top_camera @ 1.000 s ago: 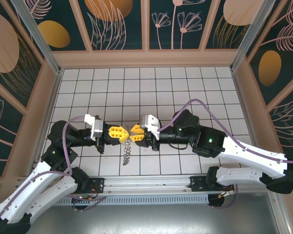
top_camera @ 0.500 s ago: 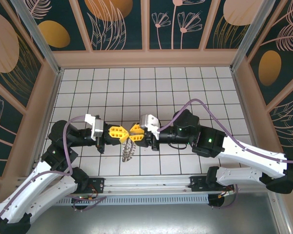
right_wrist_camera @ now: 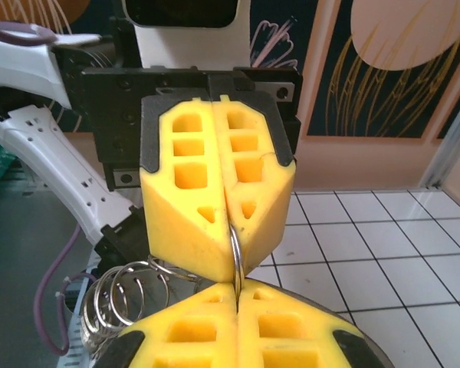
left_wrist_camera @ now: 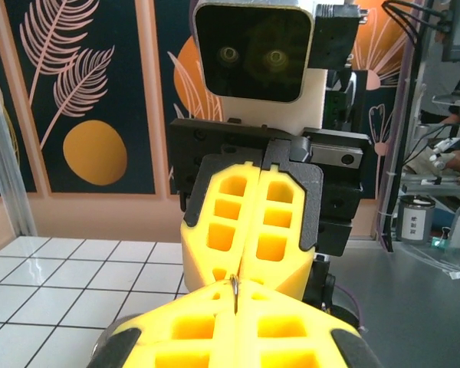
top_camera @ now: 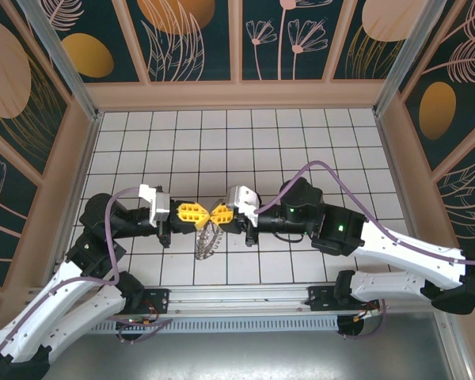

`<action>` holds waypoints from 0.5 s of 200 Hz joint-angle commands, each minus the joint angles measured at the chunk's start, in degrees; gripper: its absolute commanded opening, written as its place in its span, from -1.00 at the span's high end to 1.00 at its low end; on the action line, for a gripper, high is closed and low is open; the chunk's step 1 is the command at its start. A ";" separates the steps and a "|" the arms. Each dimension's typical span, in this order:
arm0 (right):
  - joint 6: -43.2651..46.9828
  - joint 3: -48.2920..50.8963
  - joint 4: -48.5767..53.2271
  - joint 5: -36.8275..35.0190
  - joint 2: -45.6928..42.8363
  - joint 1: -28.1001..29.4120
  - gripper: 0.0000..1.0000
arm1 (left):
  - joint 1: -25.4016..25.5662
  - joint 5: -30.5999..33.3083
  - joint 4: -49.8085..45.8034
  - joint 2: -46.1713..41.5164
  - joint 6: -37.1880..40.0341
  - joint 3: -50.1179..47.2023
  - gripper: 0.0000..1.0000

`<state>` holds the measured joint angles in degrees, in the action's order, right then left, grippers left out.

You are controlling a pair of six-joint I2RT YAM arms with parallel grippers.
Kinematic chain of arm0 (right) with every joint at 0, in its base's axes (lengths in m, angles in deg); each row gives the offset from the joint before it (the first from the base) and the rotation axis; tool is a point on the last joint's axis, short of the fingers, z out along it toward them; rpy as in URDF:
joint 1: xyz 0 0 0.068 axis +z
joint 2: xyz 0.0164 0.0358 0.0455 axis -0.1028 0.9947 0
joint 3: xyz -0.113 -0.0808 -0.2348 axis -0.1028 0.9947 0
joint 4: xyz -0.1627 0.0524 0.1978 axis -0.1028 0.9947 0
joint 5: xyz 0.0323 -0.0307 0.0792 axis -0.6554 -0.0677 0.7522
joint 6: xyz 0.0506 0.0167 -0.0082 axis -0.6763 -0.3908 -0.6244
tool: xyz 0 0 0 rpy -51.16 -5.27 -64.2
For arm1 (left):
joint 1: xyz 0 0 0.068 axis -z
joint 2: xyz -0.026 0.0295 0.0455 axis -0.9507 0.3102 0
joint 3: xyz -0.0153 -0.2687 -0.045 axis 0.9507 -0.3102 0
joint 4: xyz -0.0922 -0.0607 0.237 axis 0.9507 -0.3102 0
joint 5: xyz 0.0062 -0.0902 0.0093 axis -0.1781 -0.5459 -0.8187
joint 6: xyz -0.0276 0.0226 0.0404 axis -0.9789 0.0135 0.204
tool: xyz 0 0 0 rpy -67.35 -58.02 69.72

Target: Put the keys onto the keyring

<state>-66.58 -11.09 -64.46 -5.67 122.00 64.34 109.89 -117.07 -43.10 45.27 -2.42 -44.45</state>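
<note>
Right gripper [top_camera: 220, 215], wider a second ago, is now clamping tip-to-tip against the left gripper [top_camera: 191, 212], both pinching the loop-fringed grey metal keyring [top_camera: 208, 239] dangling above the white tiled table [top_camera: 301, 150]; threading is apparently remaining.

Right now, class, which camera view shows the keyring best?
Right wrist: the keyring has its wire loops close and sharp. Top external shows it small and dangling; left wrist, at most a wire sliver.

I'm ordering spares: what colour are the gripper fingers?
Bright yellow fingers; the right wrist view shows them best.
</note>
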 commanded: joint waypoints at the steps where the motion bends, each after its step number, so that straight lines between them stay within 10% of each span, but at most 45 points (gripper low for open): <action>1: 1.11 -5.16 2.72 -4.74 0.49 0.25 1.00 | 0.27 4.81 -10.30 0.37 6.71 3.38 0.97; 100: 3.38 -16.43 20.55 -10.09 8.31 0.25 1.00 | 0.27 11.54 -24.81 5.97 16.93 10.46 0.79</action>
<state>-64.33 -24.05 -45.46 -14.87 129.91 64.32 110.13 -107.39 -64.21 50.32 11.75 -35.68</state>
